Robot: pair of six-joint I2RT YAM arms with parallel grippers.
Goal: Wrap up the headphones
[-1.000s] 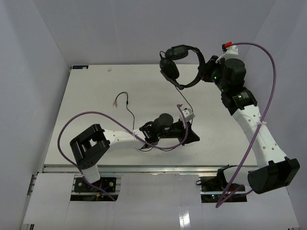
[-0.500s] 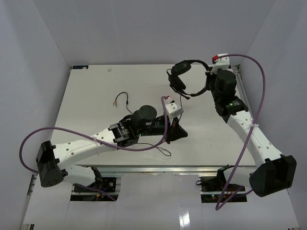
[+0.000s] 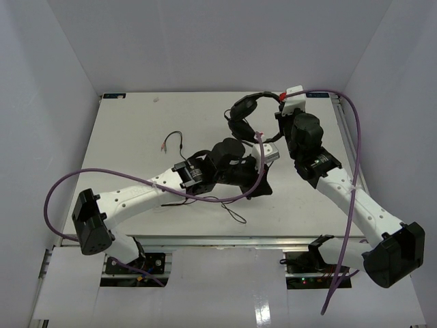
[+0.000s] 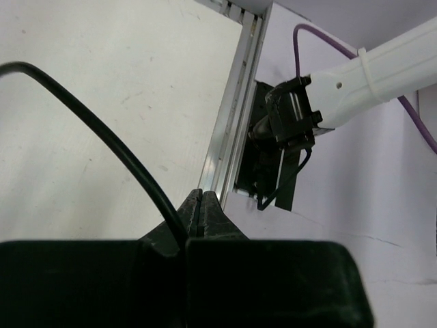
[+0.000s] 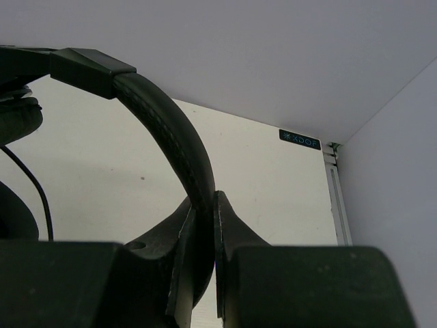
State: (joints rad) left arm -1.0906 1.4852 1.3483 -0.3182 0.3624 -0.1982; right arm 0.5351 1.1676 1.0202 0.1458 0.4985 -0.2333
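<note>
Top view: headphones [image 3: 243, 107] sit over the table's [image 3: 123, 123] far right part, held by the right gripper [image 3: 279, 123] on the headband [image 3: 272, 135]. Earcups hang off to the left of the grip. Probably lifted clear of the table, but this angle can't confirm it. The left gripper [image 3: 260, 183] is nearer the table's middle, on the near side of the headphones. The cord [image 3: 231, 210] trails past it in a loose loop toward the table's near edge, and the plugs [image 3: 164, 145] lie on the table's left half. Jaw states don't read from here.

Left wrist: left gripper [image 4: 202, 196] has its jaws together, pinching the cord [image 4: 102, 130]. The cord arcs up and away over the table [image 4: 102, 61]. Likely reason: one arm feeds the cord while the other presents the headset as the spool.

Right wrist: right gripper [image 5: 203, 213] has its jaws clamped on the headband [image 5: 171, 130], which curves up and left toward an earcup [image 5: 17, 116]. A thin run of cord [image 5: 37, 184] drops below that cup. The table's far right corner [image 5: 300, 171] is behind. Gripping the band leaves the cups free to wind around.

Judgement: early in the wrap. Most of the cord lies slack on the table and no turns are visible. Risk: the thin cord slides through the pinch or snags on the left arm.
</note>
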